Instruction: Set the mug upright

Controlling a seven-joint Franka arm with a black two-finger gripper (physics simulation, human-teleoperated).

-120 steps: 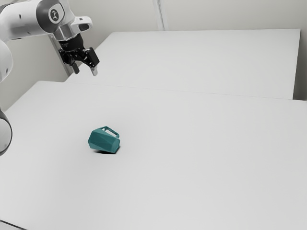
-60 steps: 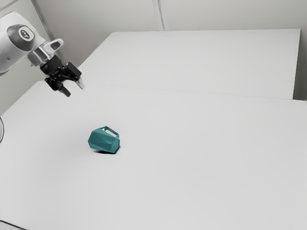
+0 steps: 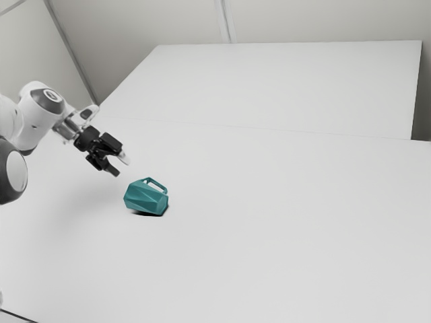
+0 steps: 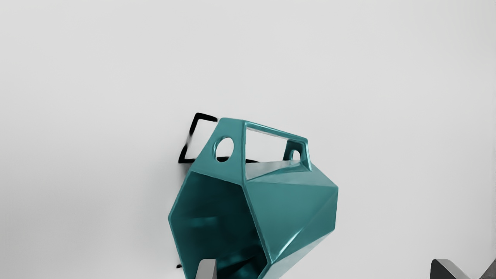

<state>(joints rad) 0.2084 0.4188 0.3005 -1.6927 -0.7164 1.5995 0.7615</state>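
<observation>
Evidently my jaws (image 3: 121,167), at left, stand wide and empty, angled down, I'd guess to straddle the mug (image 3: 146,198). Right of them, it lies sideways on the bench (image 3: 269,235), flat facets probably stopping any roll.

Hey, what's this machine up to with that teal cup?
A robot arm is holding its open jaws above the table, close to a teal mug but not touching it. The mug lies on its side with its handle upward, and nothing is gripping it. The job is to set the mug upright, and that isn't done. The arm probably has to move in closer before it can take hold.
</observation>
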